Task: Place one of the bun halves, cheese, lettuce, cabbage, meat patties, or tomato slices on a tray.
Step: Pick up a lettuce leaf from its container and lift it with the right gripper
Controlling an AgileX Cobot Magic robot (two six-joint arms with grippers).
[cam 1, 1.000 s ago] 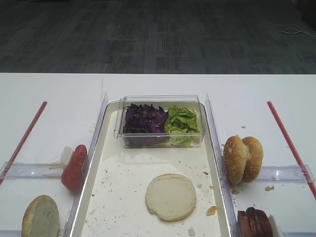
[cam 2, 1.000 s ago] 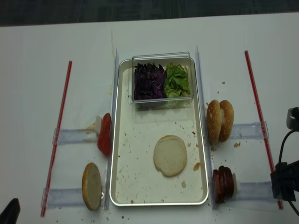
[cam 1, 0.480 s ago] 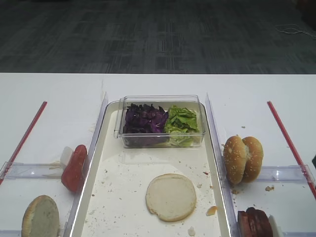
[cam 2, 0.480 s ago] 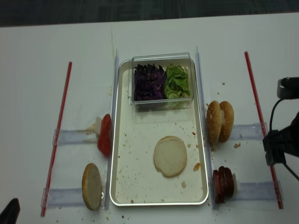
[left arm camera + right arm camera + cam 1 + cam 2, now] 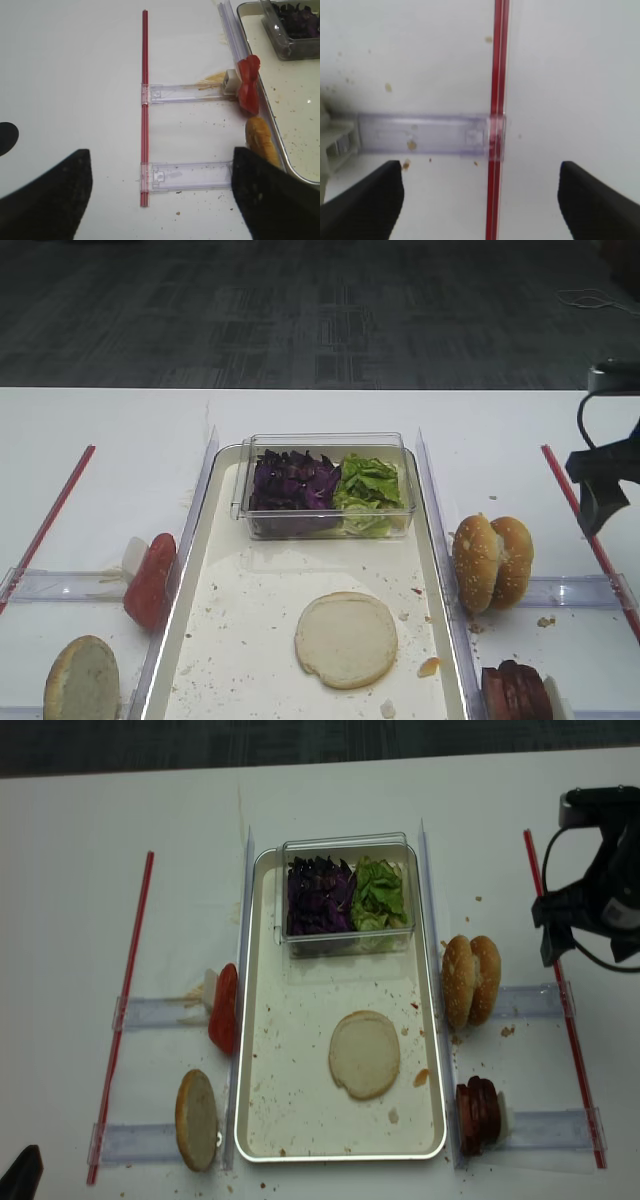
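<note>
A white tabletop (image 5: 80, 840) stands before dark grey carpet (image 5: 300, 310), crossed by red strips (image 5: 125, 1010) and clear rails; the cream tray (image 5: 262, 1120) in its middle carries a clear box (image 5: 348, 844) of purple cabbage (image 5: 320, 895) and green lettuce (image 5: 380, 892), plus one bun half (image 5: 365, 1053) cut face up. The right gripper (image 5: 585, 935) hangs over the right-hand strip, beyond the upright bun halves (image 5: 471, 978), its fingers (image 5: 367, 200) spread wide and empty, while the left fingers (image 5: 45, 200) also stand wide, high at the near left corner
</note>
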